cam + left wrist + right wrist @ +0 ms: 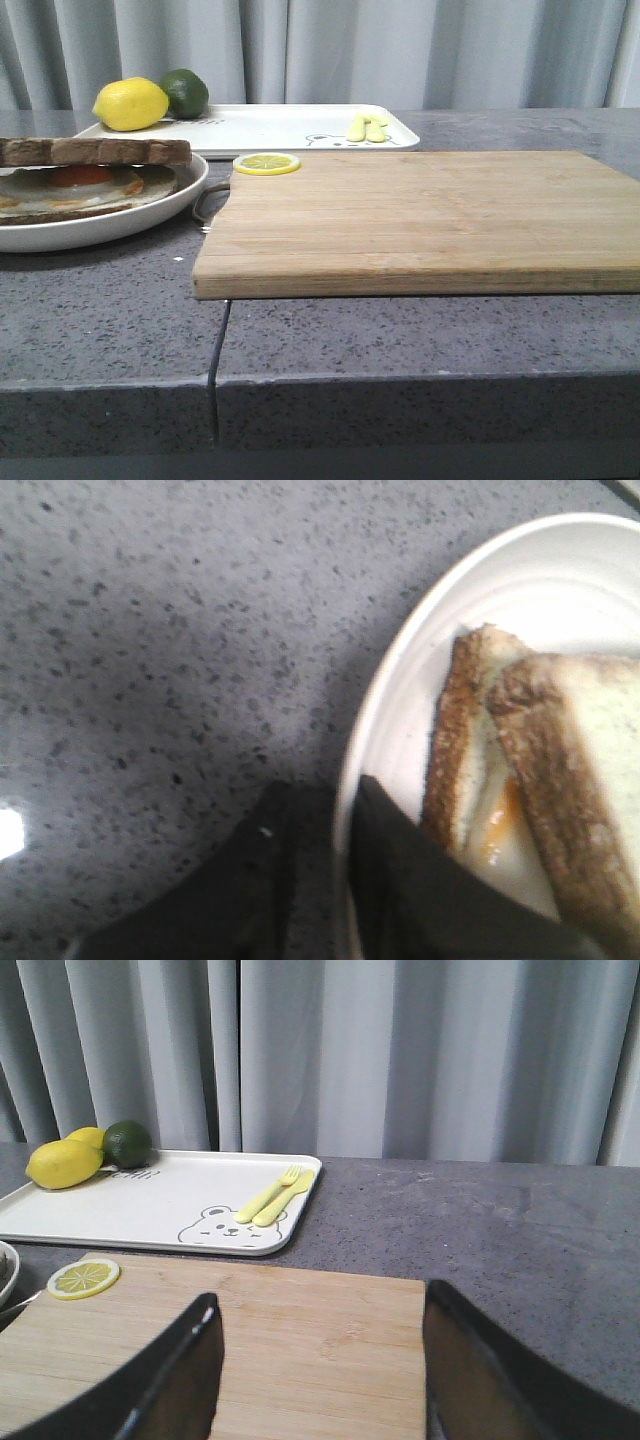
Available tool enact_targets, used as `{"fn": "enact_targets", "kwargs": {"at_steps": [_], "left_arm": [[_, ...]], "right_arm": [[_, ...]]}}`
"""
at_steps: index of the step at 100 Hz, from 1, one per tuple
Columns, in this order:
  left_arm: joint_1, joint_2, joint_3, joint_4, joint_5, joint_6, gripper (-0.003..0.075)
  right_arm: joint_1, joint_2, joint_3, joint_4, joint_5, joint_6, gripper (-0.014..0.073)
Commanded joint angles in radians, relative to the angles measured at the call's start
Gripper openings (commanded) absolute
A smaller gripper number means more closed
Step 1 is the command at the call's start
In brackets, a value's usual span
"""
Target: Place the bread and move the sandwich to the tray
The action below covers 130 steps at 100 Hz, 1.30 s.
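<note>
Left of board, on table: plate w/ sandwich, bread already on top, so placing part prob. done. Behind board: tray, lemon, lime and cutlery on it, middle bare, likely left free for the plate.

Left gripper at plate rim on the side away from board: jaws narrow, one finger inside by sandwich, one outside over table. Looks like a rim hold for carrying plate and all, but cannot tell if actually pinching.

Right gripper over board, jaws wide, nothing held; prob. just parked clear.

Front view: whole layout, no grippers visible. Left wrist: only view w/ rim straddle, plus pale crumb of bread. Right wrist: clearest view of bear drawing on tray.
</note>
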Motion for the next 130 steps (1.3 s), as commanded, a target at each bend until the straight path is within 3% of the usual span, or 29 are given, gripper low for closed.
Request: {"fn": "enact_targets", "kwargs": {"at_steps": [1, 60, 93, 130], "left_arm": [[-0.008, -0.022, -0.022, -0.044, -0.025, -0.01, -0.002], [0.003, -0.114, -0.022, -0.119, -0.032, -0.01, -0.0019], [0.01, -0.218, -0.026, -0.24, -0.05, -0.01, -0.0019], [0.01, -0.096, -0.221, -0.246, -0.014, -0.004, -0.0019]], "right_arm": [[-0.004, 0.004, -0.026, -0.005, -0.079, -0.003, 0.0446], [-0.004, 0.004, -0.026, -0.005, -0.079, -0.003, 0.0446], [-0.004, 0.004, -0.026, -0.004, -0.079, -0.003, 0.0446], [-0.004, 0.004, -0.026, -0.004, -0.079, -0.003, 0.0446]]}}
